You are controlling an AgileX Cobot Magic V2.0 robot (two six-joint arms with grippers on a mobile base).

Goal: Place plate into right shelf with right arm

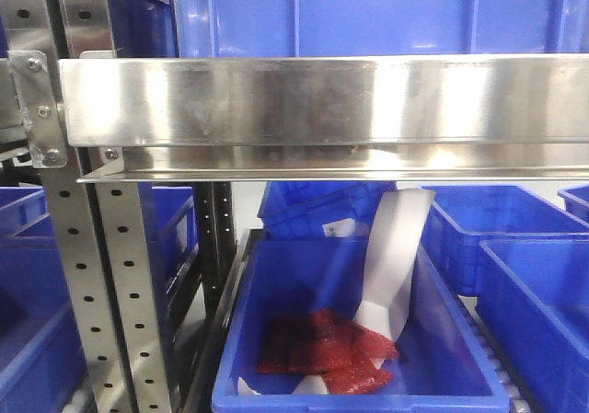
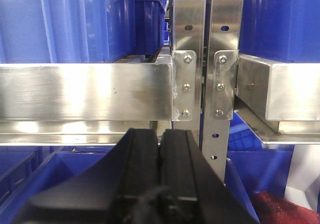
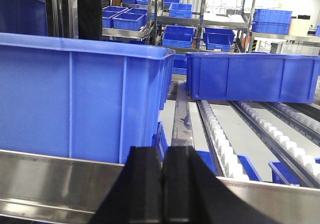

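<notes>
The plate shows in none of the views. The right shelf [image 1: 322, 109] fills the front view as a broad steel rail with perforated uprights [image 1: 129, 293] at its left. My left gripper [image 2: 160, 131] is shut with nothing between its black fingers, and it sits just below a steel rail [image 2: 85, 92] of the rack. My right gripper [image 3: 162, 149] is also shut and empty. It hovers at the front rail [image 3: 50, 169] of a shelf level, with a large blue bin [image 3: 80, 94] right behind that rail.
Under the rail, a blue bin [image 1: 322, 275] holds red bags [image 1: 322, 349] and a white paper strip [image 1: 396, 257]. More blue bins [image 1: 534, 284] stand beside it. White roller tracks [image 3: 220, 139] run back to another blue bin [image 3: 250, 77].
</notes>
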